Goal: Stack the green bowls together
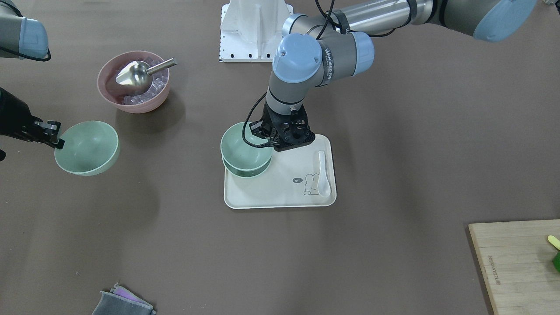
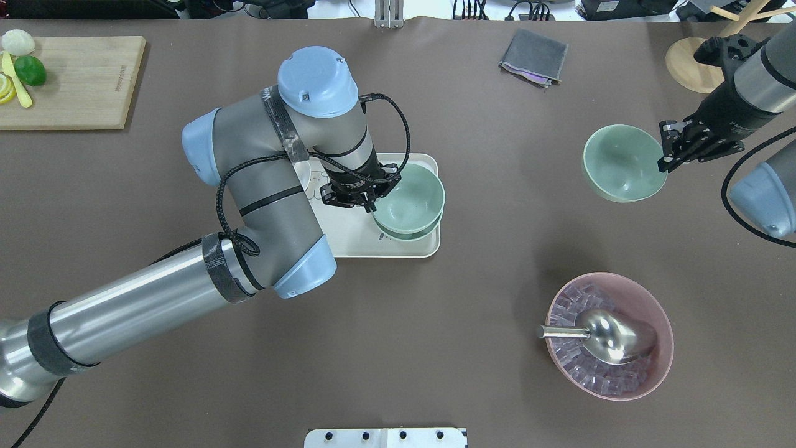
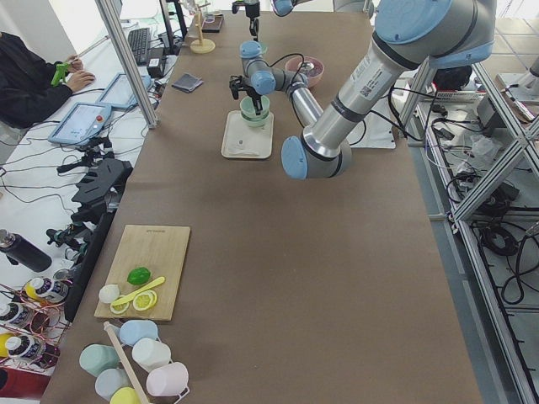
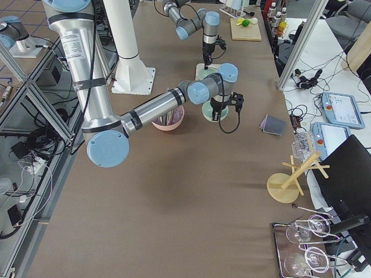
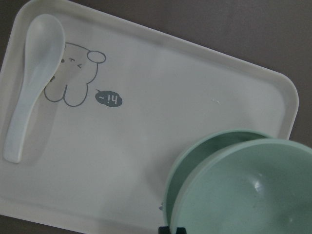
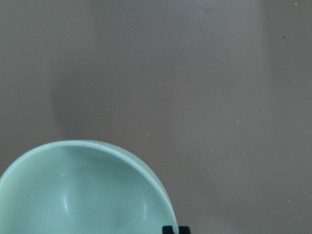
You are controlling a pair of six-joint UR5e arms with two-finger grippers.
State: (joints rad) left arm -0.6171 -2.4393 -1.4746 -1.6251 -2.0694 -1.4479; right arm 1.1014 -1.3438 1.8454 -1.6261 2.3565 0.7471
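Top bowl (image 2: 413, 196) was held just over bottom bowl (image 1: 247, 171) on tray (image 1: 280, 194) at frame centre, slightly offset, so nesting was judged not quite finished. Its rim was clenched by left claw (image 2: 371, 206), wrist pointed straight down, elbow folded. Third bowl (image 1: 87, 148) was pinched at the rim by right claw (image 1: 60, 142), mid-left in the front view. It was judged clear of the table from its shadow, ready for stacking, wrist angled down.

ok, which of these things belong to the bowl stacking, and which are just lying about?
Job:
- third green bowl, held by right gripper
- top green bowl, held by left gripper
- bottom green bowl, under it

Lying about:
- tray
- white spoon
- pink bowl
- metal scoop
- grey cloth
- cutting board
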